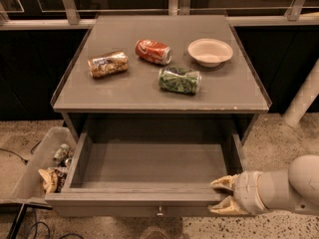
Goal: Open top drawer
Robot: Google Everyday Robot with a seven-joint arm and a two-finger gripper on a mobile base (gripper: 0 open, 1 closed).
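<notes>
The top drawer stands pulled far out of the grey cabinet. Its plain grey inside holds nothing, and its small round metal knob shows at the centre of the front. My gripper is at the right end of the drawer front. One tan finger lies over the front's top rim and the other is on the outer face. The fingers are closed. The white forearm reaches in from the right edge.
The cabinet top holds a crushed brown can, a red soda can, a green can and a white bowl. A grey bin with trash stands on the floor at left. A white post stands at right.
</notes>
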